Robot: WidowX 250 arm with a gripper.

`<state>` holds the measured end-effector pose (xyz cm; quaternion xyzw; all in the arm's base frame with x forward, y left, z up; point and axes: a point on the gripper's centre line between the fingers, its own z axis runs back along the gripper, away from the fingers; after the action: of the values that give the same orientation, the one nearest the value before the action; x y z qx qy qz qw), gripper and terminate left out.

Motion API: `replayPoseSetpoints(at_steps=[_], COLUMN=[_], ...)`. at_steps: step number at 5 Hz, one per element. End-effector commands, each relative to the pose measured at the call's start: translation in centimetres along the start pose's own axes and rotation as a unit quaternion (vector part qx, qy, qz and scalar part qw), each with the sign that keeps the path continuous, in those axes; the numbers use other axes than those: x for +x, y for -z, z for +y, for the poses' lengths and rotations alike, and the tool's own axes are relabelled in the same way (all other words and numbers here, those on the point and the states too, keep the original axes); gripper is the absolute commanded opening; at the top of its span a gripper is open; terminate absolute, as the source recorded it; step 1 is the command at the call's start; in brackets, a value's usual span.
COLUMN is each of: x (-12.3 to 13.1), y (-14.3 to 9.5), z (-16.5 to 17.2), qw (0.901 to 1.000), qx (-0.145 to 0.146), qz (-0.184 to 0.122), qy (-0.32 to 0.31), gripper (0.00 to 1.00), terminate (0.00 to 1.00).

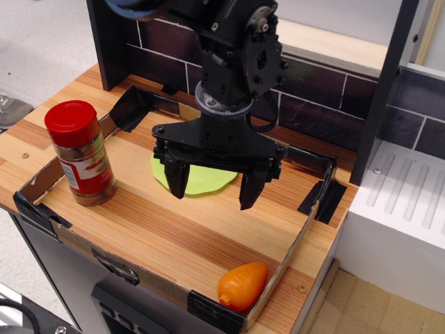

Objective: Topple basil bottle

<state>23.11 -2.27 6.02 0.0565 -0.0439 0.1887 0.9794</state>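
Note:
The basil bottle point(82, 153) stands upright at the left of the wooden board, a clear jar with a wide red cap, a red-and-white label and brownish contents. My black gripper point(213, 192) hangs over the middle of the board, well to the right of the bottle and apart from it. Its two fingers point(175, 181) are spread wide and hold nothing. It hovers just in front of a yellow-green round mat point(201, 179), partly covering it.
An orange carrot toy point(243, 285) lies in the front right corner. A low cardboard rim point(76, 240) with black taped corners borders the board. A dark brick-pattern wall point(334, 115) rises behind, a black post point(384, 90) and a white ribbed surface point(407, 202) stand at right.

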Motion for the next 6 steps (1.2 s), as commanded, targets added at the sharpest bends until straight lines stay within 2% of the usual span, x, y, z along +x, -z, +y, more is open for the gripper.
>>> replayPoseSetpoints(at_steps=[1,2,3,4,5,6], x=[0.0,0.5,2.3,4.9,5.9,6.1], y=[0.0,-0.1,-1.2,-2.3,-2.6,-2.6], z=[0.0,0.9,2.1,3.8,5.2,6.7], qw=[1.0,0.993,0.9728,0.9493,0.9206,0.8803], qx=[0.0,-0.022,-0.003,-0.013,-0.044,-0.039], qz=[0.0,-0.008,-0.042,-0.015,0.026,0.027], qy=[0.0,0.116,0.228,0.314,0.387,0.472], gripper=[1.0,1.0,1.0,1.0,1.0,1.0], terminate=[0.0,0.0,0.0,0.0,0.0,0.0])
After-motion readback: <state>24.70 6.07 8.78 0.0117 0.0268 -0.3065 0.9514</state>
